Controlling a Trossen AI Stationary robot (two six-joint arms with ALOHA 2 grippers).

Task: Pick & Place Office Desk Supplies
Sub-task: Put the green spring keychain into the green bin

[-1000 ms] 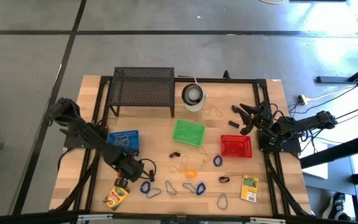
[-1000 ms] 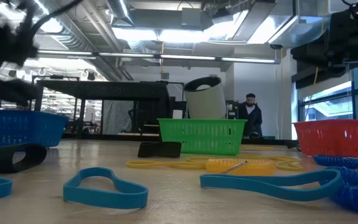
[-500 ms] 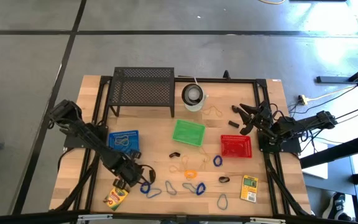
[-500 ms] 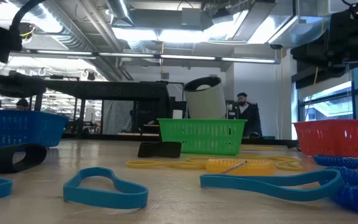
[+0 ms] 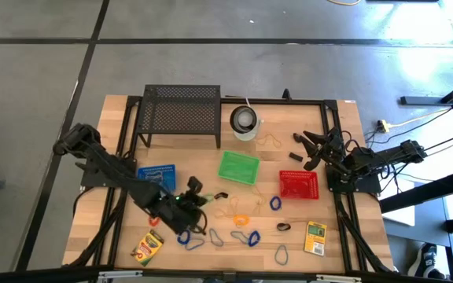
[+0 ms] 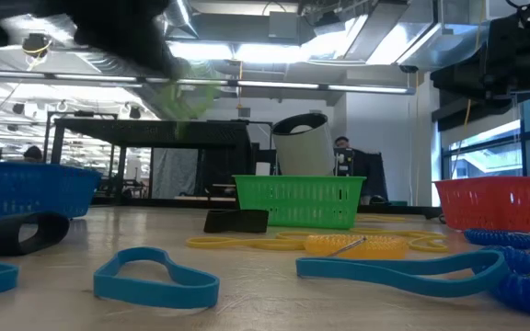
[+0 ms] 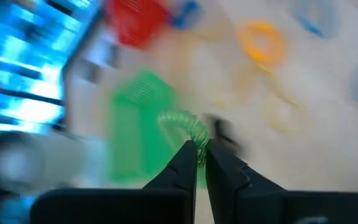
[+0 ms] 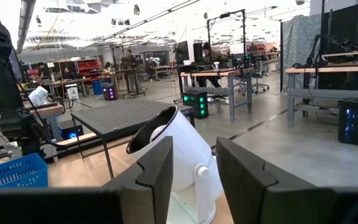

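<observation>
My left gripper (image 5: 190,191) hovers above the table's near middle, shut on a small green coiled loop (image 7: 178,121), which shows as a green blur (image 6: 190,92) in the low view. Below and around it lie loose loops: blue ones (image 5: 185,237), an orange one (image 5: 241,219), a black clip (image 5: 222,195). One yellow-green crayon box (image 5: 147,248) lies flat near the near-left corner, another (image 5: 315,237) near the near-right. My right gripper (image 5: 311,149) waits open at the far right, level with the white cup (image 8: 179,162). My left gripper pinches the green coiled loop at one end of its arc (image 7: 199,138) between its two fingertips. The loop is lifted clear of the table and curls away beyond the fingertips.
Three small baskets stand mid-table: blue (image 5: 157,176), green (image 5: 238,167) and red (image 5: 299,185). A black mesh rack (image 5: 181,112) and the white cup (image 5: 244,120) stand at the far edge. Bare wood lies at the near-left, around the crayon box.
My left gripper has risen from just above the crayon box at the near-left and swung toward the table's right and far side, turning as it went. It now carries the green coiled loop high over the loose loops. The right arm has kept still.
</observation>
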